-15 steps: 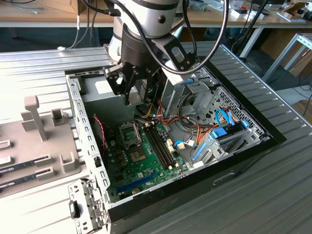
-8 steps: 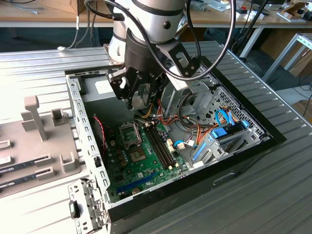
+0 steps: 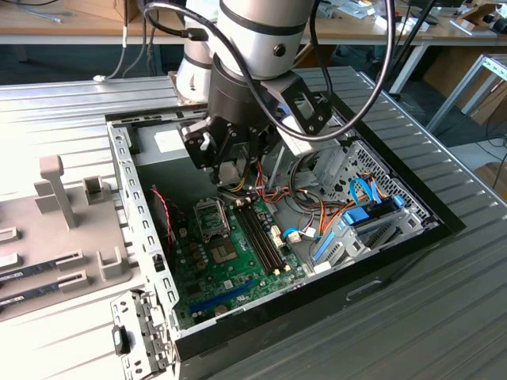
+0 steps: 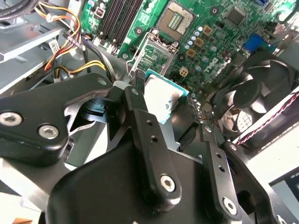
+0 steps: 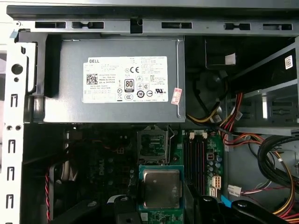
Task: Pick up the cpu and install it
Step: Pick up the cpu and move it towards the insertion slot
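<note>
Well off to the exterior view's left of the end effector (image 3: 230, 168), a pale grey moulded fixture (image 3: 71, 229) with upright posts sits on the ribbed metal worktop (image 3: 444, 269). Nearer, the open computer case (image 3: 131, 198) shows a perforated, dull steel wall. The arm (image 3: 253, 39), a smooth silver tube with black joints and looping black cables, comes down steeply into the case with its wrist pointing at the green motherboard (image 3: 238, 277).

In both wrist views the black, angular fingers (image 4: 139, 79) are clamped on opposite edges of the cpu (image 4: 163, 100) (image 5: 161, 186), a flat square chip with a matt silver top and a thin green rim. It hangs held above the board, just beside the open socket (image 5: 152, 144) and not seated in it. Behind and to the exterior view's left of the end effector lies the boxy grey power supply (image 5: 112, 79). To the exterior view's right of the end effector run black memory slots (image 3: 261, 233), then blue drive brackets (image 3: 356, 218).
</note>
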{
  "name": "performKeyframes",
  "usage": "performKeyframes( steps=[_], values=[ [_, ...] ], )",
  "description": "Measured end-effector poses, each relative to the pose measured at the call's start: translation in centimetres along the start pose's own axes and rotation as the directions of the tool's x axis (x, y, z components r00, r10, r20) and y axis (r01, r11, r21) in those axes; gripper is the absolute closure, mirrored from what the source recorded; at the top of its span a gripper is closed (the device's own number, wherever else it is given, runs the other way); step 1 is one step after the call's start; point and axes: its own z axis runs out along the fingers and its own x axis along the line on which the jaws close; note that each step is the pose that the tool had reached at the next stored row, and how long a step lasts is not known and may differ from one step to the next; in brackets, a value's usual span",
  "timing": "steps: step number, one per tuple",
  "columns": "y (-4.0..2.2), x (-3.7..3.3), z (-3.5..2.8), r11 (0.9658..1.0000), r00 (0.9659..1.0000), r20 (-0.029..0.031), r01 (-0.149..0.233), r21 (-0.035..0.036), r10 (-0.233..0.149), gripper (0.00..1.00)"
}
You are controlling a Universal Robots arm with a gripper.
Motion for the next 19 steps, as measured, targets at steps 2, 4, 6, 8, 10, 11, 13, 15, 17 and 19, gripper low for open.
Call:
performKeyframes(
  steps=[2, 4, 6, 8, 10, 11, 13, 15, 17, 19],
  values=[
    [-0.27, -0.07, 0.04, 1.0, 1.0, 0.0, 0.0, 0.0, 0.0, 0.53],
    [-0.54, -0.19, 0.1, 1.0, 1.0, 0.0, 0.0, 0.0, 0.0, 0.53],
    [-0.76, -0.53, 0.29, 1.0, 1.0, -0.0001, 0.0, 0.0, 0.0, 0.53],
    [-1.49, -0.91, 1.29, 1.0, 1.0, -0.0002, 0.0, 0.0002, 0.0, 0.53],
    [-1.76, -1.07, 1.71, 1.0, 1.0, -0.0002, 0.0, 0.0006, 0.0, 0.53],
    [-1.81, -1.11, 1.79, 1.0, 1.0, -0.0001, 0.0, 0.0006, 0.0, 0.53],
    [-1.88, -1.15, 1.88, 1.0, 1.0, -0.0002, 0.0, 0.0009, 0.0, 0.53],
    [-1.95, -1.2, 1.97, 1.0, 1.0, -0.0002, 0.0, 0.001, 0.0, 0.53],
    [-2.06, -1.27, 2.11, 1.0, 1.0, -0.0002, 0.0, 0.0011, 0.0, 0.53],
    [-2.16, -1.33, 2.22, 1.0, 1.0, -0.0002, 0.0, 0.0014, 0.0, 0.53]
  ],
)
